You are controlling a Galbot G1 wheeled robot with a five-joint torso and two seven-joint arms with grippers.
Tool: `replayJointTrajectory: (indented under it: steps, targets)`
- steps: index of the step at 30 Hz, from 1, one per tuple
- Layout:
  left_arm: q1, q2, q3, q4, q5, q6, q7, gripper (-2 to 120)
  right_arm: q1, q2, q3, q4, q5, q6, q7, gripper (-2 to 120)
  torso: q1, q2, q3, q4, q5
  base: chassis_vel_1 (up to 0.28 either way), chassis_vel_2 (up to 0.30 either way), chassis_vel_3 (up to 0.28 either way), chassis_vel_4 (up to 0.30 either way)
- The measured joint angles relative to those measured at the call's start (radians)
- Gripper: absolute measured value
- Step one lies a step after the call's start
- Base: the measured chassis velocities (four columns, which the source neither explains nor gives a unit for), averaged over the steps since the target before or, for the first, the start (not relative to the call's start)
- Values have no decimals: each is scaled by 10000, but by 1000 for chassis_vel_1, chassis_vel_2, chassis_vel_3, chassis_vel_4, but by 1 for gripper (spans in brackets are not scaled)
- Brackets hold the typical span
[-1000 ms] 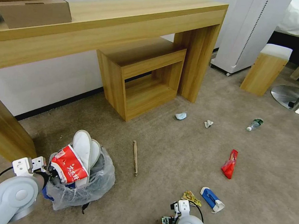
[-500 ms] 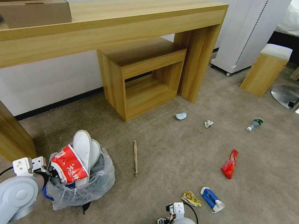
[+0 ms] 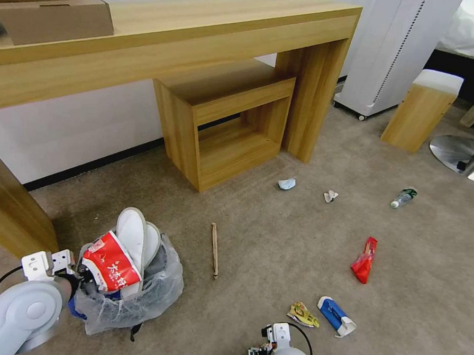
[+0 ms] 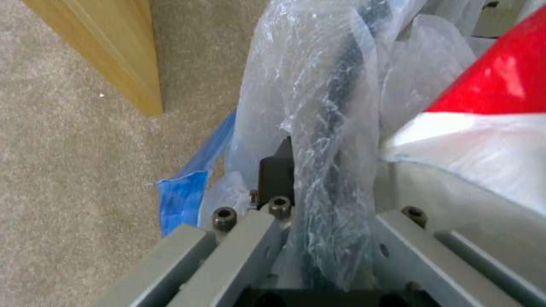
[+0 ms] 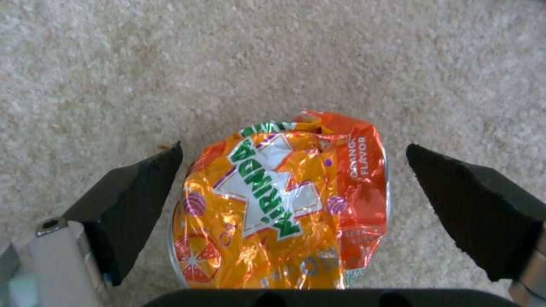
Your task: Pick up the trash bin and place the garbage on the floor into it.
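Clamped together on the bagged rim of the trash bin at near left: the left hand, with crinkled clear liner and dark rim pinched between its grey fingers in the left wrist view, beside a wooden counter leg. Already inside the bin: two white slippers standing on end and a red wrapper. At the near edge of the head view, the right hand, now lower and nearer than a second ago, having sunk toward the beige carpet floor. Spread apart over a crushed orange Mirinda can lying on the carpet, one black pad on each side and neither touching the can. Judging by that drop, approach nearly finished and the closing pinch not yet made; thin, slippery foil likely to slide or crumple unless the pads reach right down to the pile. Scattered on the floor, unmoved across the last second: a yellow wrapper and a blue-and-white wrapper just right of the right hand, a red packet farther right, a wooden stick in the middle, and far off a pale tissue wad, a white scrap and a green-labelled bottle. Much of the task left, then.
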Motion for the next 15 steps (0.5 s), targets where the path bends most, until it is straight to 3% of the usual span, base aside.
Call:
replayJointTrajectory:
  steps: [3,11,15]
  targets:
    - [-15,-2,18,5,14,-2,1,0,0,-21,3,-18,-65,31,-32,99,0,0,0,0,0,0,0,0,0]
    - [-68,-23,81,16,39,-21,6,0,31,-98,-8,-29,-188,73,-57,67,0,0,0,0,0,0,0,0,0]
    - [-82,-44,100,16,53,-29,10,0,85,-95,-24,-30,-195,85,-66,57,0,-1,0,0,0,0,0,0,0]
